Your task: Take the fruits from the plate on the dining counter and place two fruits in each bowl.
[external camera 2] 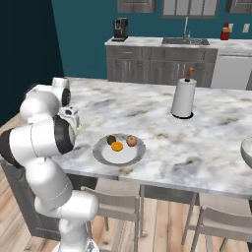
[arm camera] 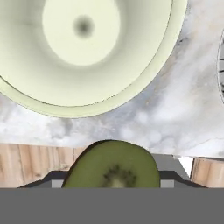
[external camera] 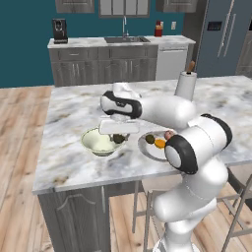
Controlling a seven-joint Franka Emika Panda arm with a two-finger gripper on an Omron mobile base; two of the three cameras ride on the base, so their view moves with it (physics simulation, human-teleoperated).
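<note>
Three fruits are sitting on the plate [external camera 2: 106, 156]: a dark green lumpy one [external camera 2: 111, 140], an orange [external camera 2: 117, 146] and a reddish apple [external camera 2: 131, 141], all close together toward the plate's far side. The fourth fruit, a halved kiwi [arm camera: 113, 167] (green flesh facing the hand camera), is being held in the hand [external camera: 118, 138], with the fingers pinching it from both sides. In the left base view the hand is hovering over the near right rim of the cream-green bowl [external camera: 93, 142], with the kiwi showing as a dark lump just at that rim. The hand view is looking down into the bowl's pale inside, with nothing lying in it. Bowl and plate are sitting just beside each other on the marble tabletop [external camera: 74, 108], near its front edge. A paper towel roll [external camera 2: 183, 98] is standing upright further back on the tabletop, well apart from the plate. The grey bowl [external camera 2: 247, 150] is peeking in at the right edge of the right base view.
</note>
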